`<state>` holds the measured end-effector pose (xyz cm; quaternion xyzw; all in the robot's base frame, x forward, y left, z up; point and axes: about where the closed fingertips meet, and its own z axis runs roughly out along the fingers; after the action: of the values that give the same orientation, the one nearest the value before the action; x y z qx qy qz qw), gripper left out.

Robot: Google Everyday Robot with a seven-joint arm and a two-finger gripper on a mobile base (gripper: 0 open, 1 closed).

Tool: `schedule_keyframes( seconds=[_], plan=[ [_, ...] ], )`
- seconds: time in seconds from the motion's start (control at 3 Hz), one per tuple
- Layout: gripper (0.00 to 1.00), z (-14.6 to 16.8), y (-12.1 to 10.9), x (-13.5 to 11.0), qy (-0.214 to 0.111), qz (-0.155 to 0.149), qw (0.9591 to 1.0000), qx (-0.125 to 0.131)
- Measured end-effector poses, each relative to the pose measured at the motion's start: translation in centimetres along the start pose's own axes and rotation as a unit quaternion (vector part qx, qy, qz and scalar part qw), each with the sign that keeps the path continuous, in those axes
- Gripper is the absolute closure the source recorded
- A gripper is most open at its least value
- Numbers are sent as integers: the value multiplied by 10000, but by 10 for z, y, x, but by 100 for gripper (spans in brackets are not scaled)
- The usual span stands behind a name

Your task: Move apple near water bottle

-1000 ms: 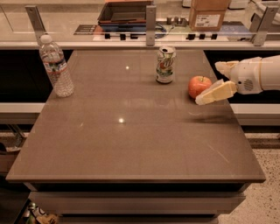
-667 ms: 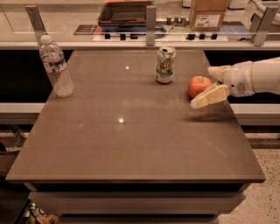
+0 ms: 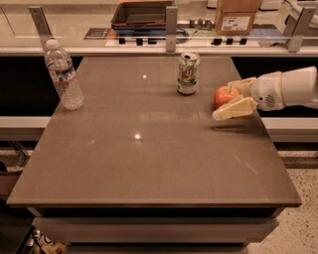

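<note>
The red-orange apple sits on the brown table near its right edge, just right of the soda can. My gripper reaches in from the right at table height. It is open, with one cream finger in front of the apple and the other behind it, so the apple lies between the jaws. The water bottle, clear with a white cap and red-and-white label, stands upright at the far left of the table, well apart from the apple.
A green-and-white soda can stands upright at the back centre, close to the apple's left. Behind the table runs a counter with a dark tray and a cardboard box. The table's right edge is next to my arm.
My gripper has slid to the left, so its fingers now reach further around the apple. The apple, can and bottle have stayed in place.
</note>
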<state>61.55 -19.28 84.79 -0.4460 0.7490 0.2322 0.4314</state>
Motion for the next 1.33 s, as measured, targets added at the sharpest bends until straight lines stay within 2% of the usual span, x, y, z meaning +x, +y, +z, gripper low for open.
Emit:
schedule_keyframes(
  seconds=[1.0, 1.33],
  plan=[
    [87, 7, 3, -1, -2, -9, 10000, -67],
    [100, 9, 4, -2, -3, -12, 10000, -89]
  ],
)
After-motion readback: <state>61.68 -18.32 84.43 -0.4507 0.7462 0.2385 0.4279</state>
